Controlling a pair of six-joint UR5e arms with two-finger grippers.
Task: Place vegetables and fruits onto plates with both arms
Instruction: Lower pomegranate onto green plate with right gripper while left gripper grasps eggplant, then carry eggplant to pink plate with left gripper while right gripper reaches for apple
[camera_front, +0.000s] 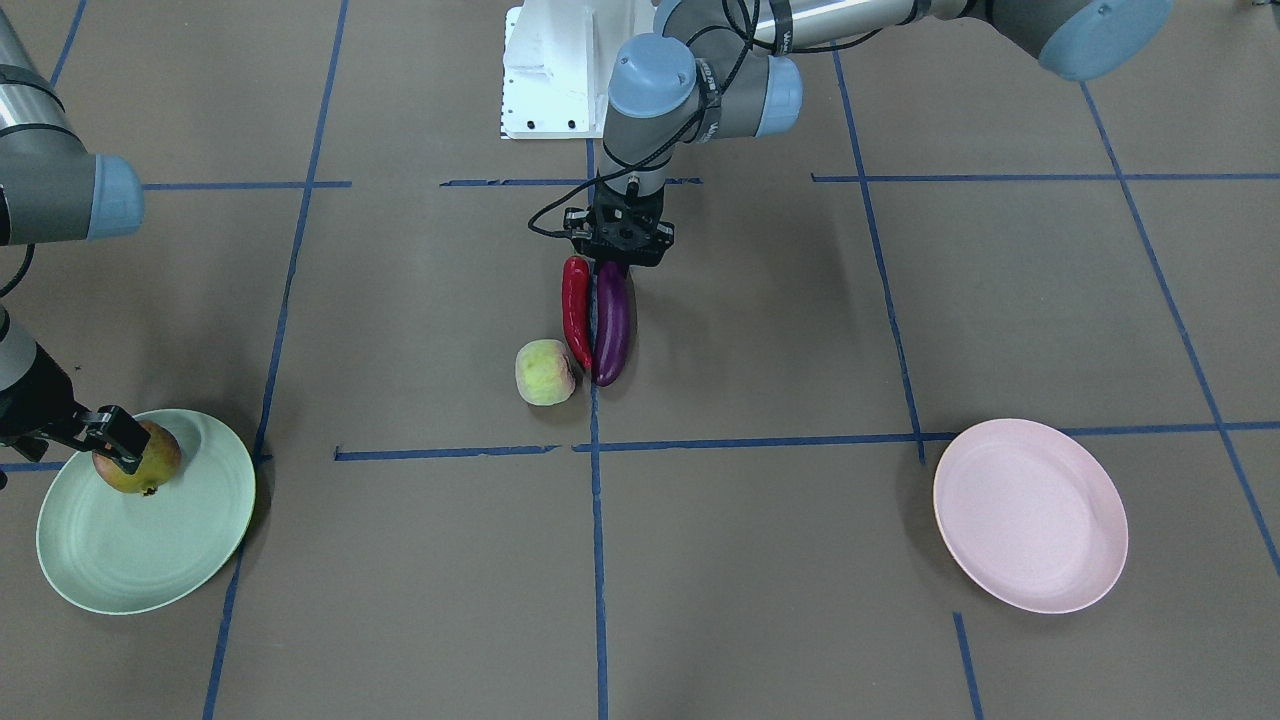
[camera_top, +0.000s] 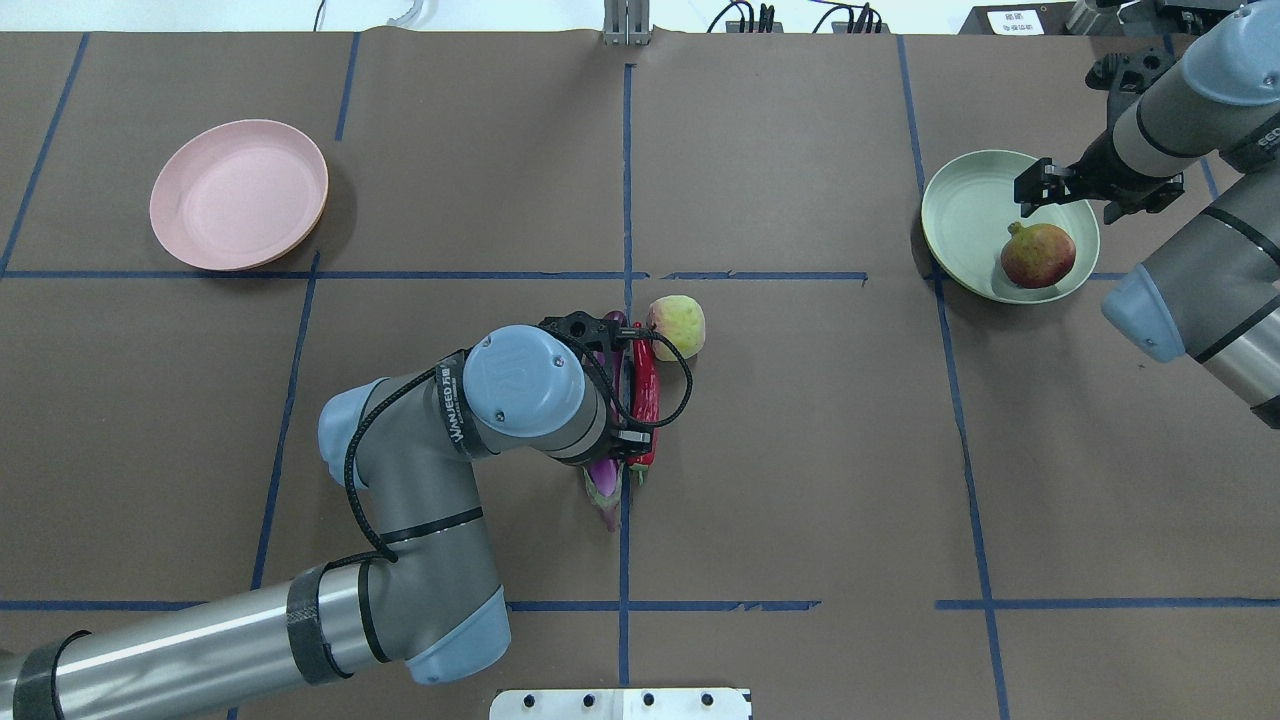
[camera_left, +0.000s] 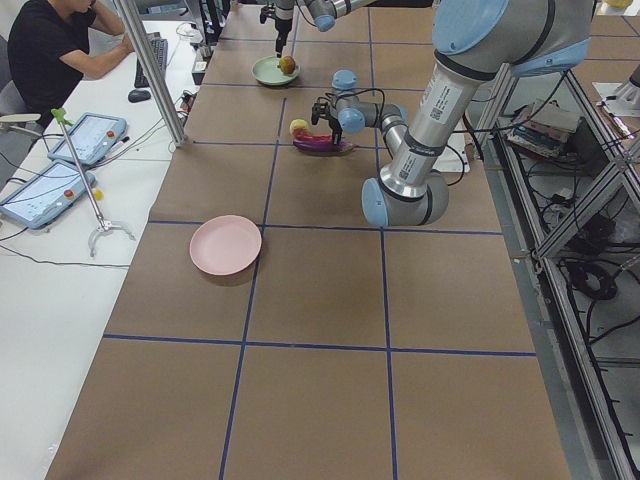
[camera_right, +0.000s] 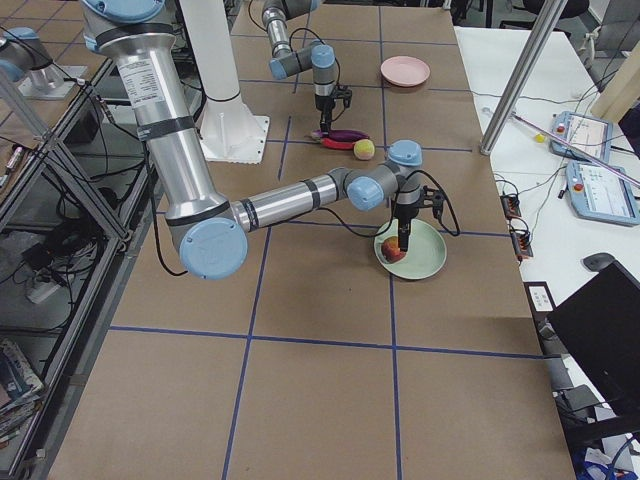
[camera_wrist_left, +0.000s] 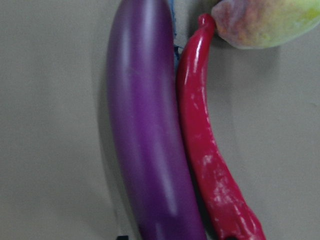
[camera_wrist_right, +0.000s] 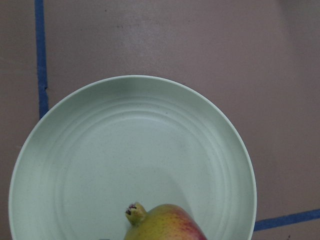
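The purple eggplant (camera_front: 611, 325) and the red chili (camera_front: 575, 310) lie side by side at the table's middle, with the pale peach (camera_front: 545, 372) at their far tips. My left gripper (camera_front: 612, 265) is low over the eggplant's cap end; it is partly open, but I cannot tell whether it is moving. The left wrist view shows the eggplant (camera_wrist_left: 145, 130), the chili (camera_wrist_left: 205, 150) and the peach (camera_wrist_left: 265, 22) close up. The pomegranate (camera_top: 1038, 255) rests on the mint plate (camera_top: 960, 215). My right gripper (camera_top: 1040, 185) hangs open just above it. The pink plate (camera_top: 238, 195) holds nothing.
The white base block (camera_front: 560, 70) stands at the robot's edge of the table. Blue tape lines cross the brown table cover. A seated operator (camera_left: 60, 50) and tablets are at a side desk beyond the table.
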